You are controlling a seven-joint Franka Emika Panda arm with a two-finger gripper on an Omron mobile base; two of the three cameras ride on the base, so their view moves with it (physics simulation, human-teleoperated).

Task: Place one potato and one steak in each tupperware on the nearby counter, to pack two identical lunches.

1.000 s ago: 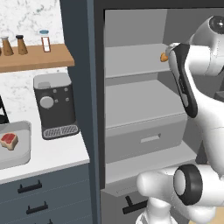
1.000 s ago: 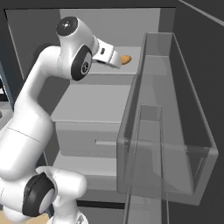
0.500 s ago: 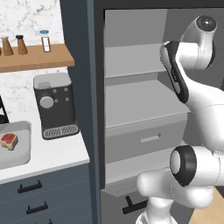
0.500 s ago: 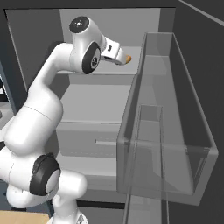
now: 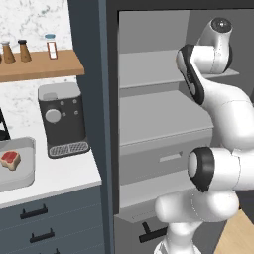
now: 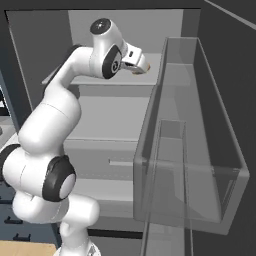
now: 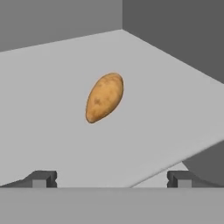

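Our pincer (image 7: pixel 112 179), fingers spread apart and empty, faces the potato (image 7: pixel 104 97) lying at twelve o'clock on the grey fridge shelf (image 7: pixel 52 131); we judge a glancing close could roll this rounded tuber away.

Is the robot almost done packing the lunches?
Not nearly. One steak already lies in a tupperware on the counter. Now the open gripper is reaching toward a potato on a fridge shelf, not yet holding it. No potato is packed.
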